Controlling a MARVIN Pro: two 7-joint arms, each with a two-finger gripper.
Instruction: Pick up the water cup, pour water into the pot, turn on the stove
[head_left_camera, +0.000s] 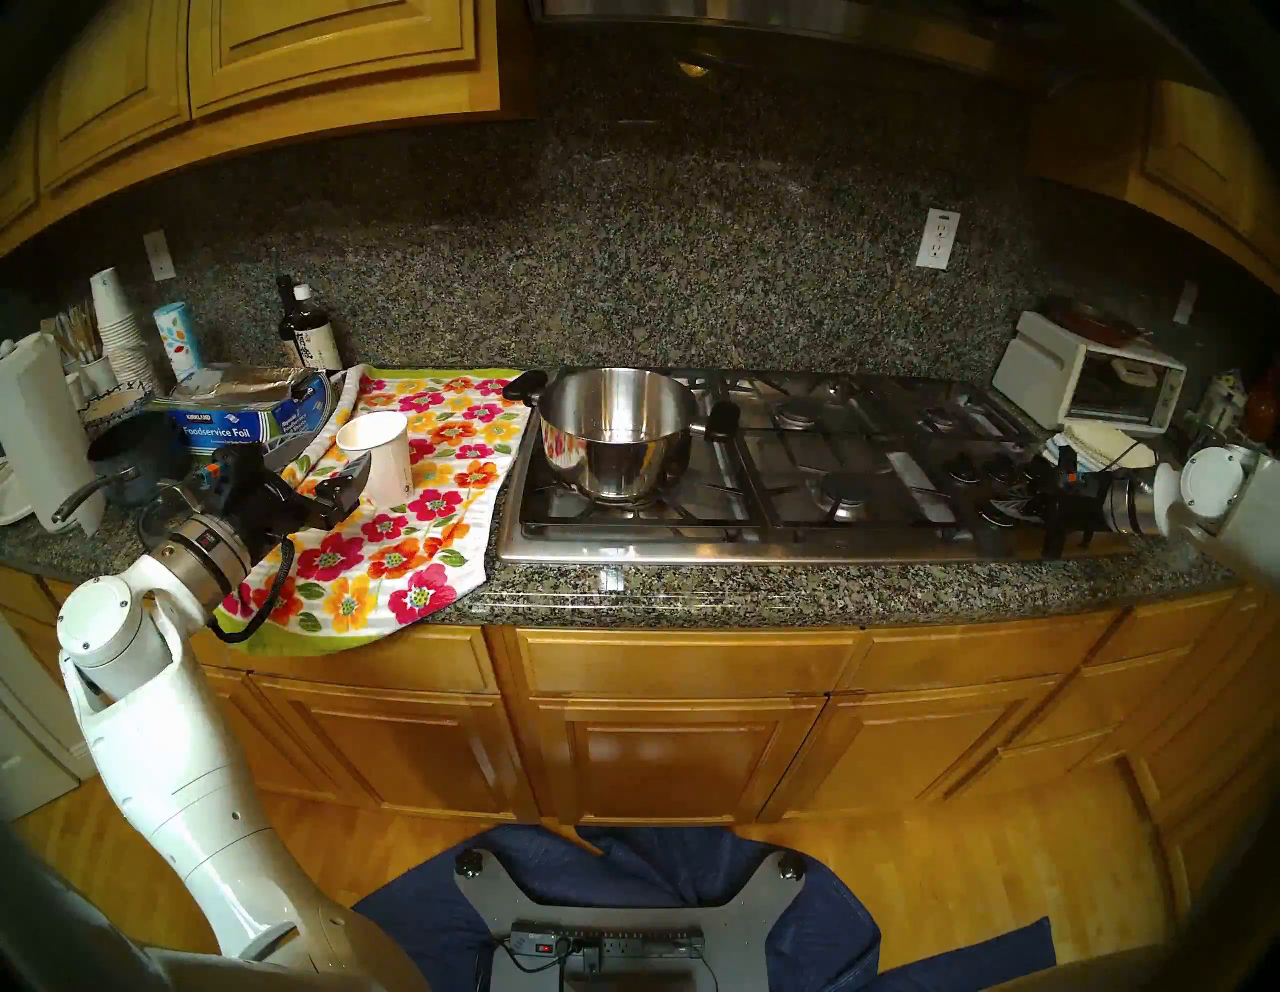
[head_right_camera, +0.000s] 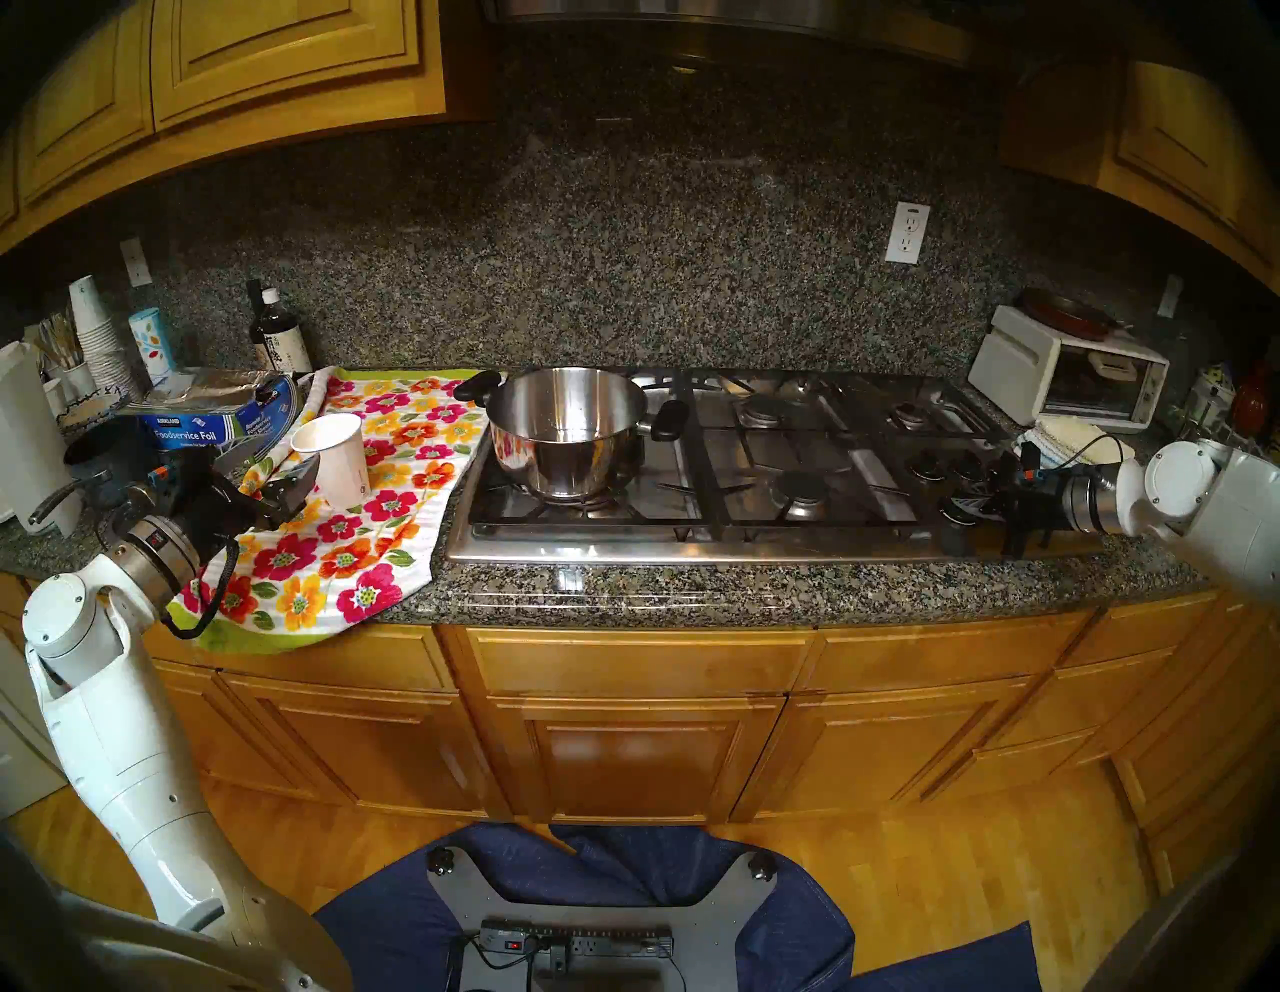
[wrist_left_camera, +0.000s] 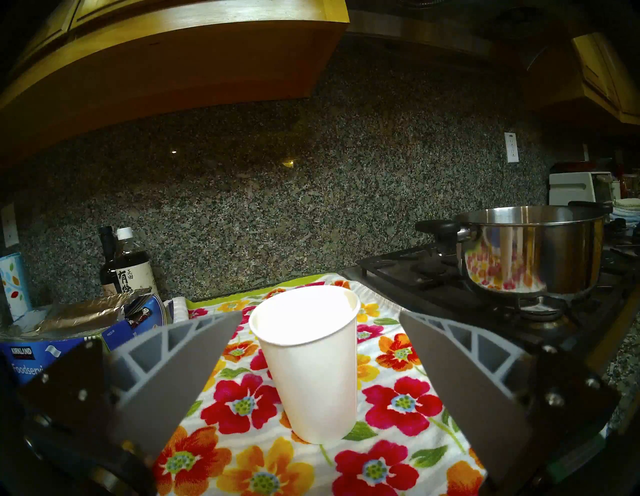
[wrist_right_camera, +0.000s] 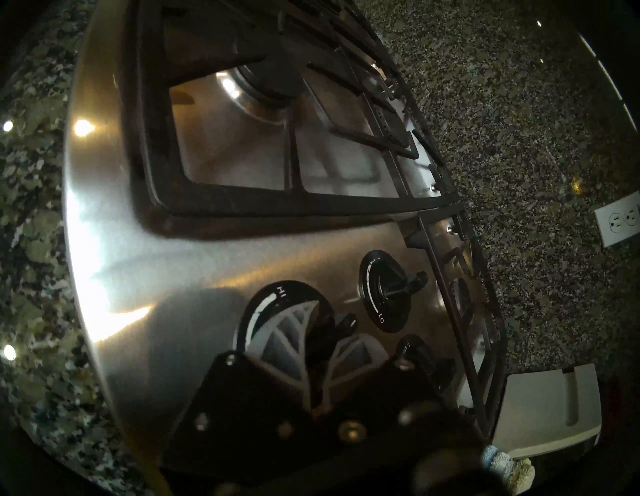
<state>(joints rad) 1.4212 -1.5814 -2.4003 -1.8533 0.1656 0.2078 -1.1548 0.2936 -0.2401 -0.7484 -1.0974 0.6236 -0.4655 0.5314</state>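
1. While the right gripper (wrist_right_camera: 327, 329) is clenched on a black knob (wrist_right_camera: 346, 322) at the right front corner of the stove (head_left_camera: 831, 547), the water cup (wrist_left_camera: 311, 374) has not been lifted. Turning the knob now could light a burner under a pot (head_left_camera: 616, 436) that may hold no water.
2. Which burner this knob feeds cannot be told. A wrong choice would leave the pot cold and an open flame elsewhere.
3. The floral towel (head_left_camera: 415, 554) lies with its right edge against the left edge of the stove, just beside the pot's burner. A flame there could scorch or ignite it.
4. The left gripper (wrist_left_camera: 320, 313) is released, its jaws spread wide. The cup stands just beyond and between the fingertips, touching neither.
5. The cup is thin paper on soft cloth. If one finger lands first, expect it to tip. If the squeeze is too hard, expect the wall to buckle and spill.
6. Containers:
   - Water cup: upright, near the middle of the towel. The inside shows white; the water level cannot be told.
   - Pot: upright on the grate at the left end of the stove, lid off. The bright inside shows no clear waterline.
   - Foil box (head_left_camera: 228, 422): just off the towel's back left corner, with foil showing on top.
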